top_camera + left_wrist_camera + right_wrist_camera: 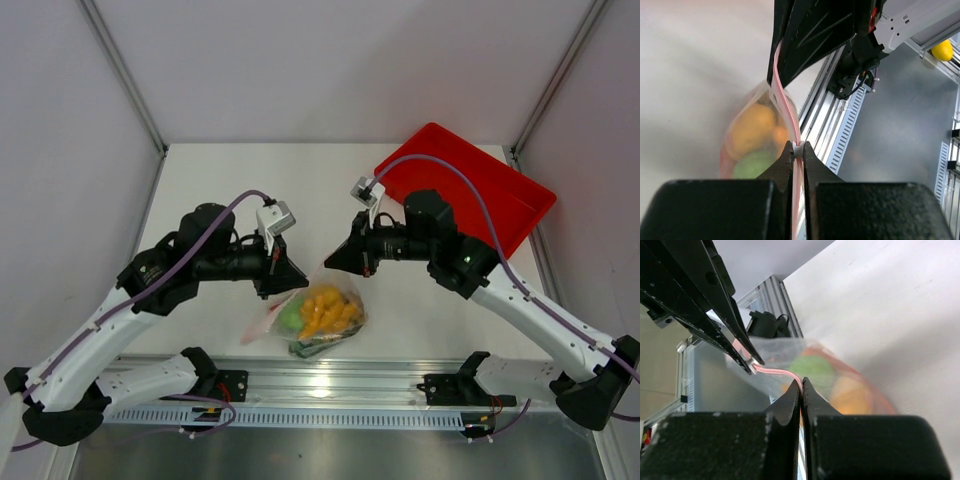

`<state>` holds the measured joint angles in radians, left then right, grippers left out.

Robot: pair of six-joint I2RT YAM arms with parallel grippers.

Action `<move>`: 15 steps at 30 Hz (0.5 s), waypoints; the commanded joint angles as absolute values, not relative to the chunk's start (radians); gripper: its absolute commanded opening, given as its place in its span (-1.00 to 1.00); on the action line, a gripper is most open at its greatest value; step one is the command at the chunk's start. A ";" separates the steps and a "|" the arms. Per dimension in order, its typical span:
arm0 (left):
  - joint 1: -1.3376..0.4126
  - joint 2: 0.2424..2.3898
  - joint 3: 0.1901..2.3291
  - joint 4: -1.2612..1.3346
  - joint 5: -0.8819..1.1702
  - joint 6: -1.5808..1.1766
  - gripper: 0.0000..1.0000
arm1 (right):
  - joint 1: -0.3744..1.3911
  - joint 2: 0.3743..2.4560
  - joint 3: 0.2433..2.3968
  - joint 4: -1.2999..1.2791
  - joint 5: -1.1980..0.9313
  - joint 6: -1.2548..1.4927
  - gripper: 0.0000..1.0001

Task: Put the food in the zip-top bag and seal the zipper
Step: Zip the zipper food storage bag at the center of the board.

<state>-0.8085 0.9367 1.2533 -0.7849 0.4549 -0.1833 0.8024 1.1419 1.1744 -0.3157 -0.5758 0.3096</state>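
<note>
The clear zip-top bag (pixel 322 318) hangs low between both arms near the table's front edge. Inside it is the food (pixel 325 310): orange and yellow pieces with something green. In the left wrist view my left gripper (pixel 798 148) is shut on the pink zipper (pixel 785 102) at a small white slider piece. The strip runs on up to the right arm's black fingers (pixel 805 45). In the right wrist view my right gripper (pixel 801 383) is shut on the same zipper (pixel 777 371), a short span from the left fingers (pixel 742 357). From above, the left gripper (pixel 296 281) and right gripper (pixel 331 262) nearly meet over the bag.
A red tray (pixel 500 200) sits tilted at the back right of the table. The aluminium rail (pixel 330 385) with both arm bases runs along the near edge, just below the bag. A yellow round object (pixel 942 50) lies off the table beyond the rail.
</note>
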 commanded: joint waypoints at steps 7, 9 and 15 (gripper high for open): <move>-0.818 0.908 1.324 -0.885 0.488 -0.181 -0.99 | 0.787 1.025 1.149 -0.262 -0.785 0.118 -0.66; -0.818 0.916 1.327 -0.884 0.498 -0.179 -0.99 | 0.792 1.029 1.173 -0.316 -0.810 0.069 -0.12; -0.819 0.916 1.328 -0.868 0.526 -0.187 -0.99 | 0.811 1.140 1.299 -0.475 -0.899 -0.064 0.22</move>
